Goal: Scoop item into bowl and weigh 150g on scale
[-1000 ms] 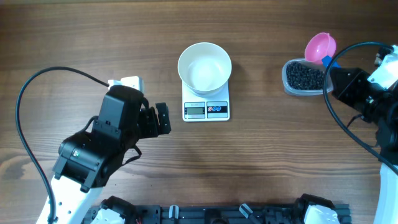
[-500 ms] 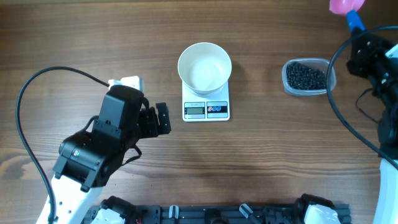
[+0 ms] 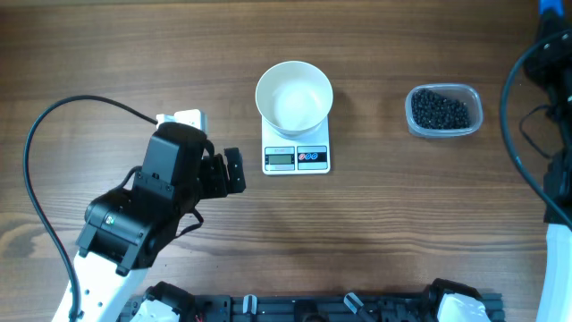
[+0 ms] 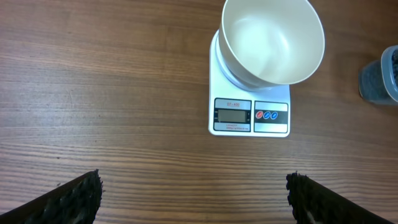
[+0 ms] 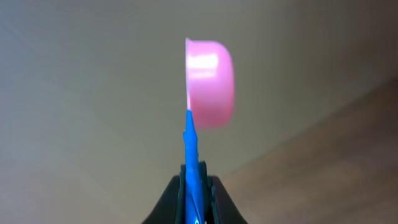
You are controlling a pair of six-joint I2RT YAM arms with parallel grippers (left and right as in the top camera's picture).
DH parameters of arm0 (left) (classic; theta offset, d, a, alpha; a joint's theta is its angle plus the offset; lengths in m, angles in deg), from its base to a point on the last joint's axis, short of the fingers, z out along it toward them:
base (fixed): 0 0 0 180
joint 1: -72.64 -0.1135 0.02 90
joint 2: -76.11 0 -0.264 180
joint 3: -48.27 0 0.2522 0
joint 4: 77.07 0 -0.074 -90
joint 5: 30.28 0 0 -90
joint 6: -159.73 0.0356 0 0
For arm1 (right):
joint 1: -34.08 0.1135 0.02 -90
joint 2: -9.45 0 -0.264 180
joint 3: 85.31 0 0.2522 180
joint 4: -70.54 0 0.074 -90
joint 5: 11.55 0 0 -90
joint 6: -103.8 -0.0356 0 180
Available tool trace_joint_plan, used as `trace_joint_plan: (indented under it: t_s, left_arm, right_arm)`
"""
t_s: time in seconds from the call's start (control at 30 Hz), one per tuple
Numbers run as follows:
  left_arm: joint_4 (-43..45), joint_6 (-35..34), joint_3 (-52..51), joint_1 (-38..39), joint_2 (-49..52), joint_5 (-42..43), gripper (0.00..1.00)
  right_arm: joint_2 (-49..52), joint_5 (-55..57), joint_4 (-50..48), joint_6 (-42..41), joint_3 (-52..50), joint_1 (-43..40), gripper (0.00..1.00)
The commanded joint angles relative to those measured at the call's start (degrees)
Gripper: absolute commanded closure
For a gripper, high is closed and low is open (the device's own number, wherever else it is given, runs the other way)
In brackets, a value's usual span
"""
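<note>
Surface: brown wood-grain worktop, grain running left to right, bare between the objects. In the right wrist view you get the pink scoop against a blurred pale backdrop with a brown band at lower right.

Scale: centre of the worktop, long axis near-far, display and three buttons on its near edge. The digits are too small for you to read.

Bowl: upright on the far part of the scale, mouth up, inside white and bare.

Beans: dark heap in the clear tub, right of the scale and well apart from it. Tub's long axis runs left-right.

Left tool: fingers spread wide, gripping nothing, near-left of the scale and pointing right towards it.

Right tool: pressed together on the blue handle of the pink scoop. The handle points straight out from the fingers and the cup shows edge-on. Overhead, you see only the arm and a bit of blue at the far right corner
</note>
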Motion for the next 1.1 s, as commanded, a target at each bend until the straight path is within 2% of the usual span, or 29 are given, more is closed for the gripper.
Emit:
trace_joint_plan:
  t_s: [0.0,0.27,0.3,0.33,0.37,0.53,0.67,0.9,1.07]
  left_arm:
    - [0.1,0.9,-0.2,-0.4,0.2,-1.1,0.00]
    - [0.1,0.9,-0.2,-0.4,0.2,-1.1,0.00]
    - [0.1,0.9,-0.2,-0.4,0.2,-1.1,0.00]
    - [0.1,0.9,-0.2,-0.4,0.2,-1.1,0.00]
    - [0.1,0.9,-0.2,-0.4,0.2,-1.1,0.00]
    - [0.1,0.9,-0.2,-0.4,0.2,-1.1,0.00]
    - [0.1,0.9,-0.2,-0.4,0.2,-1.1,0.00]
    - [0.1,0.9,-0.2,-0.4,0.2,-1.1,0.00]
    - [0.3,0.4,-0.2,-0.4,0.2,-0.3,0.00]
  right_arm:
    - [2.3,1.4,-6.4,-8.3,0.9,-0.1,0.96]
    - [12.8,1.1,-23.3,-10.4,0.9,-0.1,0.96]
    - [13.4,0.9,-24.5,-8.7,0.9,-0.1,0.96]
    - [13.6,-0.9,-25.3,-3.4,0.9,-0.1,0.96]
    - [13.5,-2.9,-25.4,2.4,0.9,-0.1,0.96]
    - [12.8,-8.7,-25.2,14.6,0.9,-0.1,0.96]
    - [11.8,-14.9,-25.2,15.1,0.9,-0.1,0.96]
    - [10.7,-18.0,-24.3,18.3,0.9,-0.1,0.96]
    - [3.3,-17.8,-8.9,19.4,0.9,0.0,0.96]
